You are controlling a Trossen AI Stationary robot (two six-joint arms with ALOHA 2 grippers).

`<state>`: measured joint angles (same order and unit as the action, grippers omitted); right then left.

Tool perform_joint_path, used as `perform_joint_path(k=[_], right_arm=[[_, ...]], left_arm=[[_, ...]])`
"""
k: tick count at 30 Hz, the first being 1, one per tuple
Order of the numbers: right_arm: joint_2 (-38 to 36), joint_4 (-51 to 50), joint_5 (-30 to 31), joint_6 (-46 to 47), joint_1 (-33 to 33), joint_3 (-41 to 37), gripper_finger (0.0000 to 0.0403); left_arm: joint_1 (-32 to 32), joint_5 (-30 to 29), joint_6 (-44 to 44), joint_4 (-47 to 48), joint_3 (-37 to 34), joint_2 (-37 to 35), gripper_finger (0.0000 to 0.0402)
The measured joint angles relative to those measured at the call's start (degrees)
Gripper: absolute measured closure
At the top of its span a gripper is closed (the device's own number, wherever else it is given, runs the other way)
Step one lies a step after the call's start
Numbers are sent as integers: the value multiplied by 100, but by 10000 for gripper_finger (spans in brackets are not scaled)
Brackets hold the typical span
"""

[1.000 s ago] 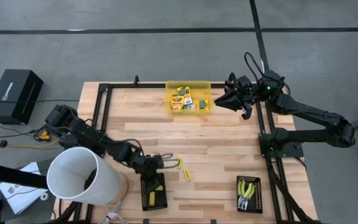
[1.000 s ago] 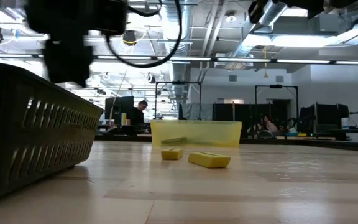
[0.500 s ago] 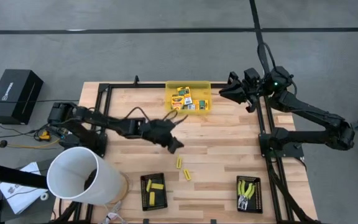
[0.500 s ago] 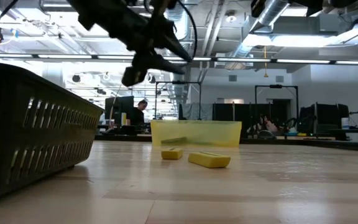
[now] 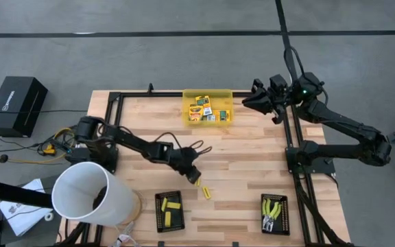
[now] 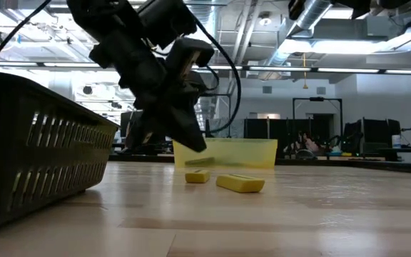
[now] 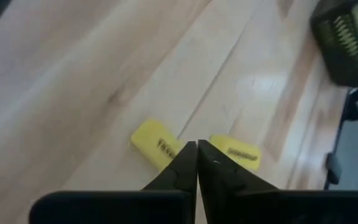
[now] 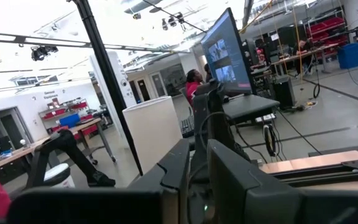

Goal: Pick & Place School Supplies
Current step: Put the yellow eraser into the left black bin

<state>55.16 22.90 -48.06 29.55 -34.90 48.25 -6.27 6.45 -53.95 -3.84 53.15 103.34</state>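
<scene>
The left gripper (image 5: 193, 174), fingers pressed together and empty, hovers just above two yellow sticks (image 5: 202, 186) lying on the table (image 5: 252, 158) well in front of the yellow bin (image 5: 207, 108). The right gripper (image 5: 247, 104), its fingers nearly closed and holding nothing, waits raised beside that bin, which holds the printed boxes (image 5: 203, 110).

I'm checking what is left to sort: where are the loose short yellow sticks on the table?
In the high view, two short yellow sticks lie on the wooden table near its front middle, right of the black rectangular tray, just below the shut left gripper.
</scene>
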Motion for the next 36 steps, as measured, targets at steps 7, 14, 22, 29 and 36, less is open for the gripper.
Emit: perform_joint_path(k=[7, 14, 22, 29, 36], right_arm=[[2, -11, -161, 32, -123, 0, 351], [2, -11, -163, 47, -124, 0, 351], [2, -11, -161, 47, -124, 0, 351], [2, -11, -163, 45, -127, 2, 351], [2, -13, -162, 30, -127, 2, 351]], left_arm=[[-106, 51, -7, -24, 7, 212, 401], [-106, -70, 0, 261, 4, 261, 401], [-106, -150, 12, 371, -90, 263, 401], [-106, 88, -13, 299, -69, 174, 401], [-106, 114, 8, 33, -70, 148, 401]])
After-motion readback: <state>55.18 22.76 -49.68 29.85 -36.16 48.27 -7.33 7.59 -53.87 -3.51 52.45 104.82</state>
